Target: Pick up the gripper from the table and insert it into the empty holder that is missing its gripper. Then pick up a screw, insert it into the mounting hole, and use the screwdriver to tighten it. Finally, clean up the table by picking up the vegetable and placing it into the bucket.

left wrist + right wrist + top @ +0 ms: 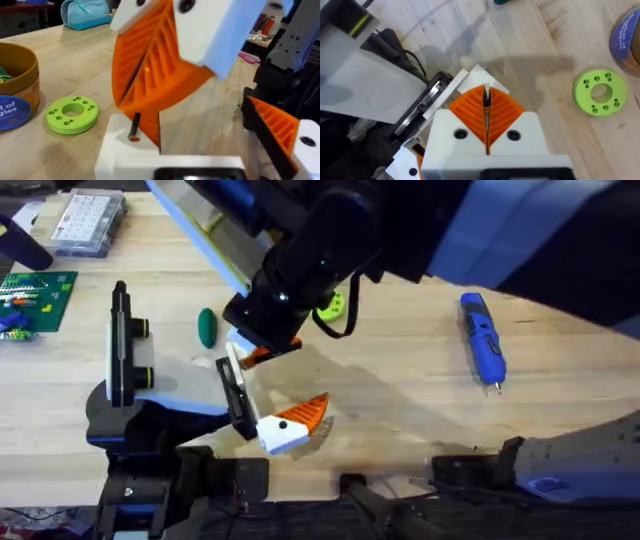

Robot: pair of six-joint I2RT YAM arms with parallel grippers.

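My right gripper (262,348) reaches in from the upper right, shut on a small dark screw (134,127) (486,96). The screw's tip touches the white block of the gripper (125,152) (485,79), which sits in the black holder (236,395) at the front of my left arm. Beside it sits the like finger with the black dot (295,420) (280,135). My left gripper (295,380) stands open, nothing between its fingers. The blue screwdriver (483,340) lies far right. The dark green vegetable (207,327) lies left of the right gripper. The bucket (17,75) (627,35) stands beyond the ring.
A lime-green ring (330,307) (72,114) (599,92) lies just past the right gripper. A clear parts box (88,222) and a green board (35,298) sit at the far left. The right arm hangs dark and large over the table's middle.
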